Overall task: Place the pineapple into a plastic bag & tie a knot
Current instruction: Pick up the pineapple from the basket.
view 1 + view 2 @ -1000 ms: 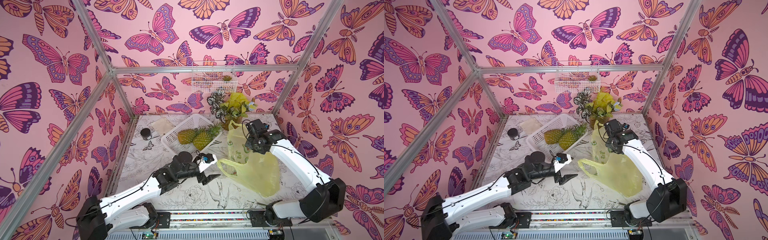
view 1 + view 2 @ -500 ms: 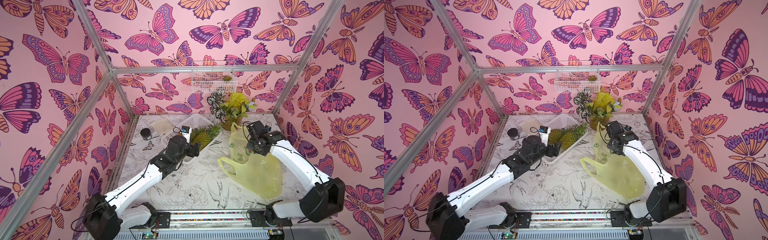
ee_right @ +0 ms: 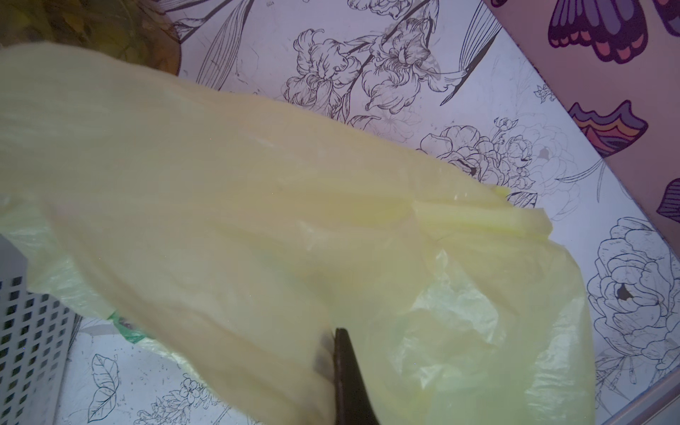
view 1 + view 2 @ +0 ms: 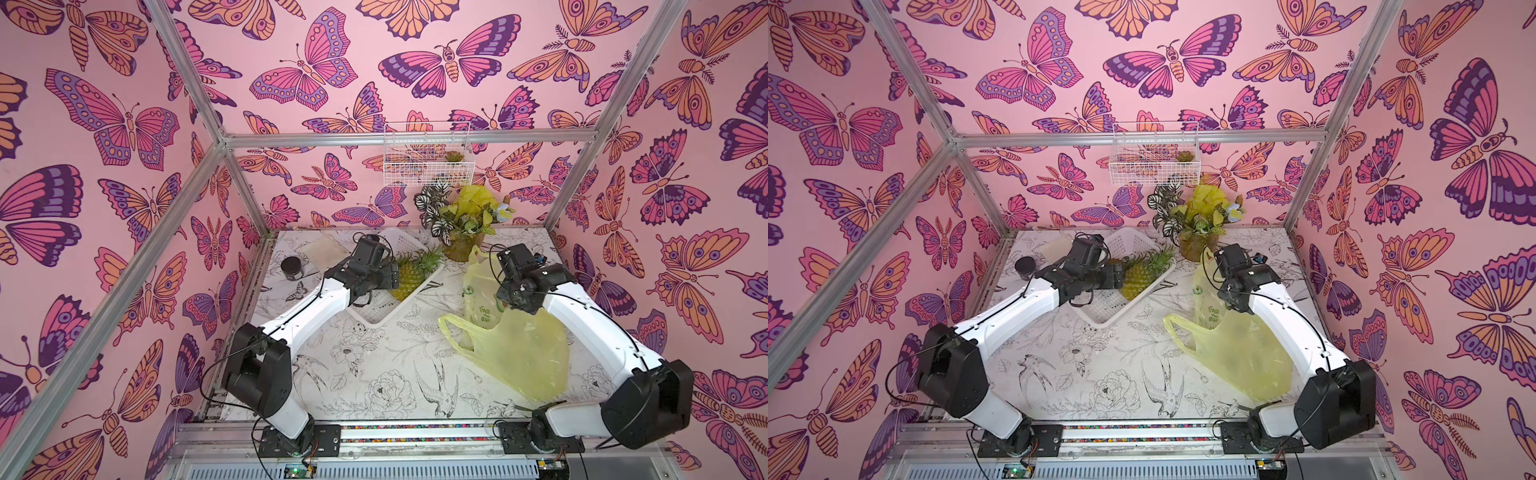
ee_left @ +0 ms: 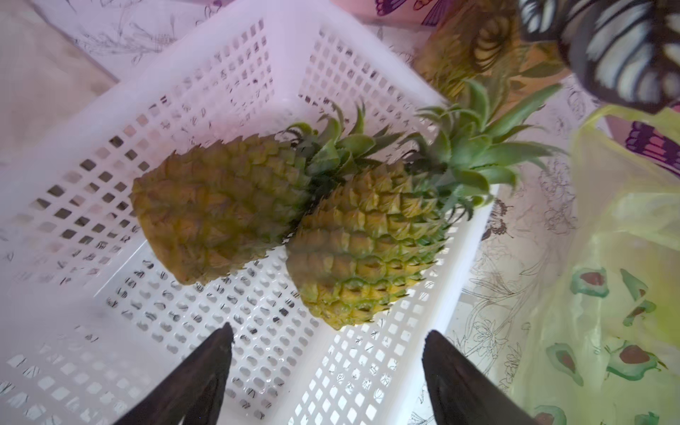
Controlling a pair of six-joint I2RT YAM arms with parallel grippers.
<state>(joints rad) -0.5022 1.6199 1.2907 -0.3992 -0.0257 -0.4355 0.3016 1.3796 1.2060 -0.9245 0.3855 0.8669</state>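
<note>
The table [image 4: 374,374], covered in line drawings of flowers and birds, carries everything. The bag [image 4: 519,353], thin and yellow-green, lies on the right half of the table in both top views [image 4: 1233,353]. Its body lies slack toward the front, while its upper edge is lifted beside the right arm. One handle [image 4: 453,332] lies as an open loop on the table and the other [image 4: 478,257] stands up near the plant [image 4: 465,216]. Green prints [image 5: 588,283] show on the film.

The white basket [image 4: 374,307] sits left of the bag, close to it, toward the back. Two pineapples lie side by side in it, touching, their leaves toward the plant. The nearer pineapple [image 5: 368,250] rests against the basket's low wall. The other pineapple [image 5: 220,206] lies deeper in; in the top views the left wrist hides it.

The left gripper [image 5: 330,329] hangs over the basket floor, just short of the nearer pineapple's base, with its jaws spread wide and nothing between them. The right gripper [image 3: 336,333] has its jaws pressed together, pinching a fold of the bag.

A dark jar [image 4: 292,266] stands at the table's back left.
</note>
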